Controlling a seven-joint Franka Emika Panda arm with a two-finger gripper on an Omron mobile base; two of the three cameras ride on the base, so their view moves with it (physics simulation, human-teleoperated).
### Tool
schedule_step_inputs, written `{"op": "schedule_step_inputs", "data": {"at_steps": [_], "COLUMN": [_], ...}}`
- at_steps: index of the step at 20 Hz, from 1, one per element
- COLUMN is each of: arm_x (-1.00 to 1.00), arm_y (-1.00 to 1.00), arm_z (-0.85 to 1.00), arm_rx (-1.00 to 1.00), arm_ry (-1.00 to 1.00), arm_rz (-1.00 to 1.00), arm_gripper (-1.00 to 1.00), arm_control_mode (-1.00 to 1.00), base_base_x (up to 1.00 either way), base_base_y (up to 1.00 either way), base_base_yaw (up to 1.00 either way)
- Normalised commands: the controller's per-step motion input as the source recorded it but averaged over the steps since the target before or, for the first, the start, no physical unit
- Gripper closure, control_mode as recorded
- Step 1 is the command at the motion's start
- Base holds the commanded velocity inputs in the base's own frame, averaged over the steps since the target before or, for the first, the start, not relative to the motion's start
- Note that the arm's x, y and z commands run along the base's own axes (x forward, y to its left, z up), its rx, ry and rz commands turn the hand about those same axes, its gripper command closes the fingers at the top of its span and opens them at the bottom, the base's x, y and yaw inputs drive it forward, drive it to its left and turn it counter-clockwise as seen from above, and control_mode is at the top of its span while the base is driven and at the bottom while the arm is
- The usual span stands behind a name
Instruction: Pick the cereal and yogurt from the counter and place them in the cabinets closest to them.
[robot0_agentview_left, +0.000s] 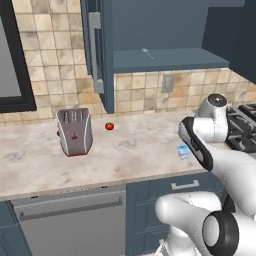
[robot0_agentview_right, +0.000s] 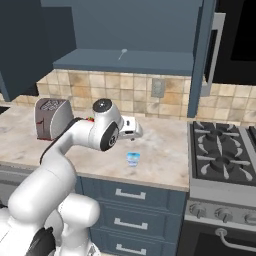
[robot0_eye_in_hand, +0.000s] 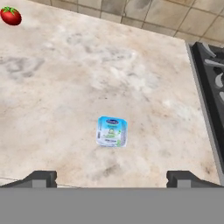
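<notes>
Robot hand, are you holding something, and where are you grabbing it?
Nothing. The gripper is open above the counter, and the yogurt sits untouched.

Arm (robot0_agentview_right: 75, 145) is bent fwd at the elbow. End effector (robot0_eye_in_hand: 111, 178) is held open, pointed downward; nothing gripped.

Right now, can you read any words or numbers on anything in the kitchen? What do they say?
Yogurt: the lid has a small dark-blue logo and some green print, too blurred to read.
Toaster: a small red mark on its front, no letters that can be made out.
Stove: the knobs show no readable numbers.
Nothing else here carries writing that can be read.
</notes>
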Motion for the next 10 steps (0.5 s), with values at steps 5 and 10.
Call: {"op": "schedule_step_inputs", "data": {"at_steps": [5, 10], "arm_x": [0.04, 0.12], "arm_y": [0.0, 0.0], "arm_z": [-0.1, -0.28], "arm_rx": [0.0, 0.0], "arm_ry": [0.01, 0.04], "arm_rz": [0.0, 0.0], "arm_gripper": [-1.0, -1.0], "arm_control_mode": [-1.0, -1.0], "base_base_x": [0.0, 0.0], "base_base_y": [0.0, 0.0], "base_base_yaw": [0.0, 0.0]}}
